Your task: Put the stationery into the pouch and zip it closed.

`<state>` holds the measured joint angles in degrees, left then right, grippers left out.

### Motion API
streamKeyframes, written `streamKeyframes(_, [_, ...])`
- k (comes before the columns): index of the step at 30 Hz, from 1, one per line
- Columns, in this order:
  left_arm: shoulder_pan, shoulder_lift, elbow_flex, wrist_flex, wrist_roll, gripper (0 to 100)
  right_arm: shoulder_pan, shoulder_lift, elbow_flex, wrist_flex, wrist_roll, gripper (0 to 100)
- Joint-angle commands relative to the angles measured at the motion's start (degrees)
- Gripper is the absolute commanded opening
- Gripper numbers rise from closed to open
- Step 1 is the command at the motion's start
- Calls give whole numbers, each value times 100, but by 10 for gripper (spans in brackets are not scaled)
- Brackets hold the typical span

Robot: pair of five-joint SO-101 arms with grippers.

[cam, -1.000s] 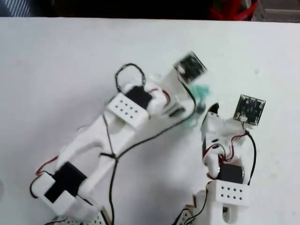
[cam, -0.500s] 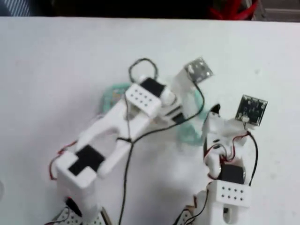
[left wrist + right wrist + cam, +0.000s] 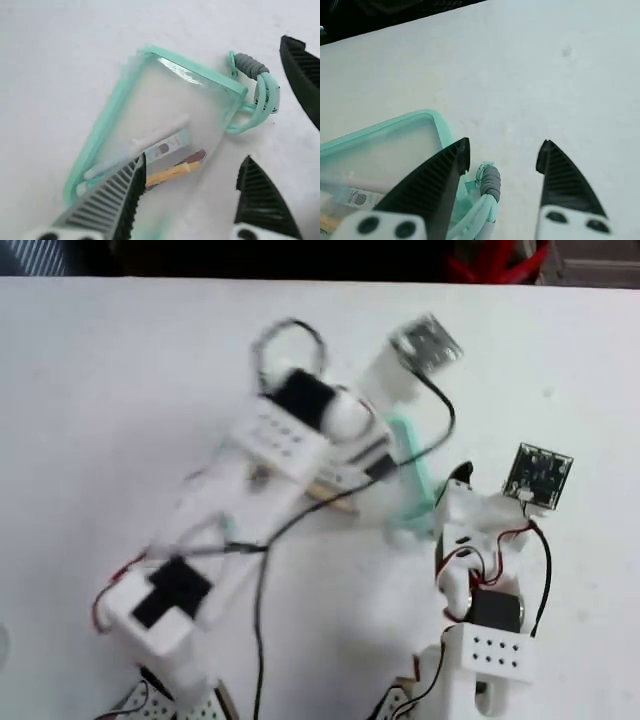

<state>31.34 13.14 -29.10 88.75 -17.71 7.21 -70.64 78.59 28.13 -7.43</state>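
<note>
Left pincer point(image 3: 195, 159) gapes over pouch point(image 3: 165, 107); right pincer point(image 3: 506, 142) apparently beside it.

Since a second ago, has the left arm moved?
Yes. The left arm has swung toward the far edge of the table, while the right arm stayed put.

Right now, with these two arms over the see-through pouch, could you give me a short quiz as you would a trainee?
1. True or false: the pouch already holds stationery.
2. The pouch's edging is: A red, B mint green, C black.
3. Fill in: the right arm's fingers are ___, with the cord loop seen between them.

Key: 1 true; 2 B; 3 open.
</note>
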Motion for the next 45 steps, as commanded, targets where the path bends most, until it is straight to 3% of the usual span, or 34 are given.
streamKeyframes(1, [-954, -1253, -932, 774, 53, 166, 31, -92, -62, -40, -35, 88])
streamKeyframes(6, [-2404, -1921, -782, 923, 70, 15, -207, -92, -44, -48, 422, 46])
streamKeyframes(11, [-3389, -2571, -158, 1371, 105, 24, -497, -84, -9, -31, 703, 45])
streamKeyframes(15, [-3459, -4207, -9, 1363, 536, 24, -1147, -136, -360, 523, 1248, 45])
streamKeyframes(21, [-3099, -7152, 554, 941, 791, 28, -2044, -136, -2251, 2651, 2374, 48])
streamKeyframes(30, [-3099, -9938, 3376, 967, 747, 28, -2202, -207, -5407, 5165, 2479, 49])
streamKeyframes(35, [-3090, -11899, 4607, 905, 747, 28, -2202, -1015, -5881, 5780, 2470, 49])
streamKeyframes(42, [-3099, -11662, 7165, -220, 738, 28, -2202, -3196, -5749, 5516, 2470, 50])
streamKeyframes(45, [-3099, -11662, 8264, -941, 747, 28, -2193, -3266, -5916, 5349, 2470, 50])
